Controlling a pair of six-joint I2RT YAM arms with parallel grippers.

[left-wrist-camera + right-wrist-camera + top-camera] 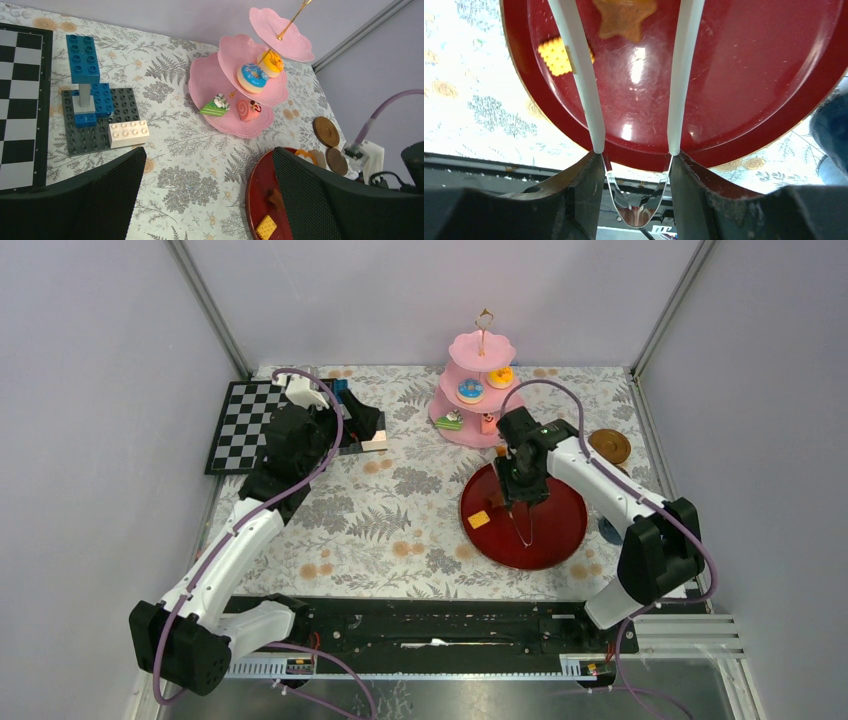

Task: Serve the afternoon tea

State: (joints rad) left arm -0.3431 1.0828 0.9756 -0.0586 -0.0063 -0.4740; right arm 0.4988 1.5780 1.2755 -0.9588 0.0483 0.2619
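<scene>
carefully, our right gripper [635, 160] clasped the white tongs [580, 75] above the red tray [749, 100]; we judged gripping the orange biscuit [624, 17] with them best.

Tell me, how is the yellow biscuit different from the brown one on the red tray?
The yellow biscuit is square; the brown biscuit is star-shaped. The brown biscuit shows between the arms of the white tongs; the yellow biscuit sits outside them, partly hidden. Both lie flat on the red tray.
</scene>
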